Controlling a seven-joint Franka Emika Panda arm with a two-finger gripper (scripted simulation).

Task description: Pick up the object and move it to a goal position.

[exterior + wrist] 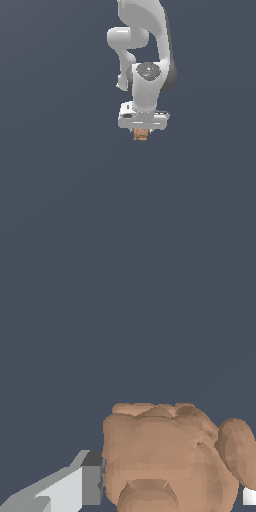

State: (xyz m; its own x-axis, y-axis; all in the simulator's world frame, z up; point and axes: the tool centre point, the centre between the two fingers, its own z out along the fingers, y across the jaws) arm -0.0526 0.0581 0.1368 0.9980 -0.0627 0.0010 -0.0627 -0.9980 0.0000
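The tool hides the upper part of the orange-brown object in the exterior view, and the wrist view's edge cuts off that object's lower part and most of one finger.

White arm reaching down, hand pointing downward — fingers closed inward

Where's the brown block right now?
In the exterior view the block sits just under the white gripper, near the picture's centre. The wrist view shows it between the fingers, one finger right against its side.
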